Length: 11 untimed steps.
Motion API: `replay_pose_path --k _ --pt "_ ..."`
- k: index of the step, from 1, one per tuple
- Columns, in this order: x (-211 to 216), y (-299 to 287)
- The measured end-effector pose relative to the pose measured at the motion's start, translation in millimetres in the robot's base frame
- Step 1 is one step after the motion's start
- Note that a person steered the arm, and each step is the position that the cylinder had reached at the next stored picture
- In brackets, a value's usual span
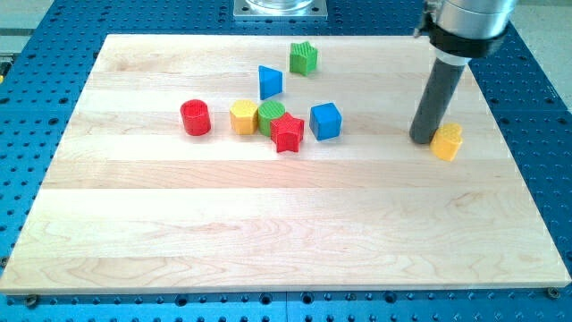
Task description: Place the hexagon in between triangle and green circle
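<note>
Tip (422, 139) sits on surface (268, 233), touching yellow heart (448, 141) from its left, far right of cluster. No gripper on rig, only rod. Blue triangle (270, 82) and green circle (271, 114) wait centre-left; I judge tip on wrong side for rightward push.

Bright, even overhead light, soft short shadows, sharp focus, no glare.
</note>
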State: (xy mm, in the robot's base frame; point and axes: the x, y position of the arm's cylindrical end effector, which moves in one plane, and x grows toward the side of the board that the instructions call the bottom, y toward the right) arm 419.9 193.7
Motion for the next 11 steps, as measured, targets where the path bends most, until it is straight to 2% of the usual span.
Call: replay_pose_path --k 1,2,3,4,5,6,7,8,10,11 --pt "38.3 -24.7" --pt "88.1 -100.9" --pt "96.8 -220.9" --pt "34.5 -236.2" --pt "21.3 -285.0" --pt "-4.2 -291.3" --pt "-39.2 -265.5" --pt "-19.8 -274.1" --pt "-34.5 -279.4" --pt "-45.1 -224.4"
